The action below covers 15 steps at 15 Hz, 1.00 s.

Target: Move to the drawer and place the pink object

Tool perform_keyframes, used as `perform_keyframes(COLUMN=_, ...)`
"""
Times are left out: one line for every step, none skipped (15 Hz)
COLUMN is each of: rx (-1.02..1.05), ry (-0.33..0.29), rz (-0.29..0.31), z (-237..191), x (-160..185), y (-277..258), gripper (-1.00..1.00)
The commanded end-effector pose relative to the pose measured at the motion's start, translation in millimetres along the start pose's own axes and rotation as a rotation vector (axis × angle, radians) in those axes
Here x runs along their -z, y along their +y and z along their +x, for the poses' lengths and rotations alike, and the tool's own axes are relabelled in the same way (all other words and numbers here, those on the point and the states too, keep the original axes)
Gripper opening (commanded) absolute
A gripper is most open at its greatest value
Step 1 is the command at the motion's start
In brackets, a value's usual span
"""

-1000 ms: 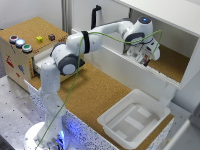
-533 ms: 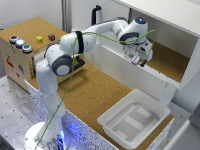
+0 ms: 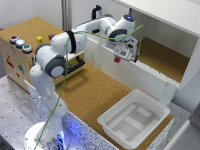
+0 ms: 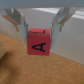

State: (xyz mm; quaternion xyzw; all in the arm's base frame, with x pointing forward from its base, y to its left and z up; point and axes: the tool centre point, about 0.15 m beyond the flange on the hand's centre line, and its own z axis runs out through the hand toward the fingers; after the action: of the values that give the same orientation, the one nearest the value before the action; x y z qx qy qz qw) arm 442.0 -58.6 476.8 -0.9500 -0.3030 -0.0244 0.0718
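Gripper point(image 3: 118, 58) is clamped on the pink object point(image 4: 39, 43), hanging in front of the white shelf wall, well apart from the drawer point(image 3: 75, 65). I'd carry it high and clear of that wall first. Only the wrist view shows a black letter on the block.

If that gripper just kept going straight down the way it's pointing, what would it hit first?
Probably the cork table top in front of the white-walled shelf; the gripper points down at it, holding the pink block. Depth is unclear, so it could meet the white front wall instead.
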Motion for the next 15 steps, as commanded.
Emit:
perform_keyframes(rx=0.257, ry=-0.038, rz=-0.121, z=15, x=-32, y=-114, gripper=-1.0)
perform_keyframes(rx=0.308, ry=-0.044, rz=-0.115, z=20, x=-36, y=-132, gripper=-1.0)
perform_keyframes(rx=0.36, ry=-0.049, rz=-0.111, z=25, x=-40, y=-151, gripper=-1.0)
perform_keyframes(rx=0.419, ry=-0.06, rz=-0.108, z=29, x=-47, y=-173, gripper=-1.0)
perform_keyframes(rx=0.481, ry=-0.065, rz=-0.113, z=31, x=-51, y=-193, gripper=-1.0)
perform_keyframes(rx=0.544, ry=-0.072, rz=-0.115, z=32, x=-55, y=-212, gripper=-1.0)
perform_keyframes(rx=0.609, ry=-0.076, rz=-0.115, z=32, x=-58, y=-230, gripper=-1.0)
perform_keyframes(rx=0.657, ry=-0.079, rz=-0.112, z=32, x=-60, y=-244, gripper=-1.0)
perform_keyframes(rx=0.711, ry=-0.082, rz=-0.105, z=33, x=-61, y=-258, gripper=-1.0)
perform_keyframes(rx=0.763, ry=-0.082, rz=-0.099, z=34, x=-62, y=-271, gripper=-1.0)
perform_keyframes(rx=0.824, ry=-0.078, rz=-0.084, z=34, x=-65, y=-284, gripper=-1.0)
perform_keyframes(rx=0.881, ry=-0.077, rz=-0.072, z=33, x=-67, y=-296, gripper=-1.0)
perform_keyframes(rx=0.937, ry=-0.074, rz=-0.06, z=33, x=-70, y=-307, gripper=-1.0)
perform_keyframes(rx=0.984, ry=-0.076, rz=-0.053, z=33, x=-74, y=-318, gripper=-1.0)
perform_keyframes(rx=1.023, ry=-0.08, rz=-0.042, z=33, x=-79, y=-326, gripper=-1.0)
